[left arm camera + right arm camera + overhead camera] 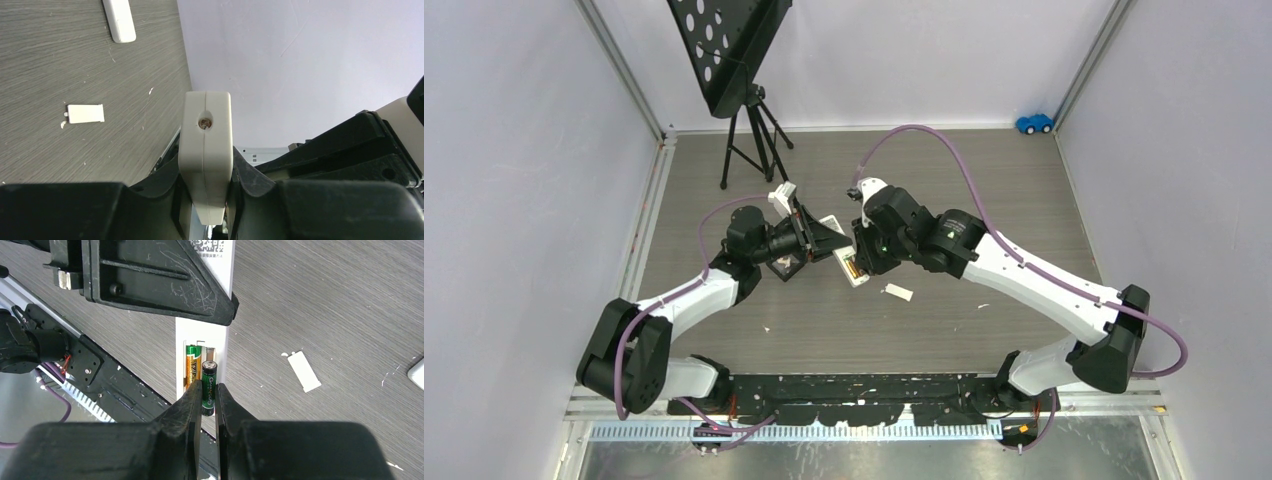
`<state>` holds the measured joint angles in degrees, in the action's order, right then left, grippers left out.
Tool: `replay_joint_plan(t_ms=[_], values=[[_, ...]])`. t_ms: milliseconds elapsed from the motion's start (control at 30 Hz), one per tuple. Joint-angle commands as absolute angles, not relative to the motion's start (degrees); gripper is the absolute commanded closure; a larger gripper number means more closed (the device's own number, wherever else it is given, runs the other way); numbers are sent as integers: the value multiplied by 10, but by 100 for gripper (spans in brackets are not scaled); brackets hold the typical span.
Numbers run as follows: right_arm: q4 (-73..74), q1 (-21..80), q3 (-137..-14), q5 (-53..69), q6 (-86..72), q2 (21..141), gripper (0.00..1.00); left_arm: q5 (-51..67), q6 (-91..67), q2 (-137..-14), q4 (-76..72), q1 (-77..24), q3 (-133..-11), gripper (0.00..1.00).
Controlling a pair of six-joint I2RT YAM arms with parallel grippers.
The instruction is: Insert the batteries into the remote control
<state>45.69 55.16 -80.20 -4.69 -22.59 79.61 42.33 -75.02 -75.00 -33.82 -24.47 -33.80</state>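
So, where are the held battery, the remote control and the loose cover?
held battery (209,385): right wrist view, green label.
remote control (206,145): left wrist view, end face.
loose cover (304,371): right wrist view, middle.

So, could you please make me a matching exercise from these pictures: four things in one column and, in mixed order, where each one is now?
Things:
1. remote control
2. dark green battery
3. gold-and-green battery
4. small white cover

Places:
a. lying flat on the table
b. already seated in the remote control
c. held by the left gripper
d. clamped in the right gripper

Pairs: 1-c, 2-d, 3-b, 4-a
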Motion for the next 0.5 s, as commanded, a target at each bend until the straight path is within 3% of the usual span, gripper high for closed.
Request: replay_joint_plan(t_ms=[0,167,467], values=[[457,558,-827,-37,-213,804,92,437,-760,-745,-379,-245,-341,100],[455,559,-827,-38,-210,811,90,441,-770,-746,-379,-245,-341,100],[444,561,-822,-51,-219,809,72,444,-778,-746,-382,-245,-342,100]])
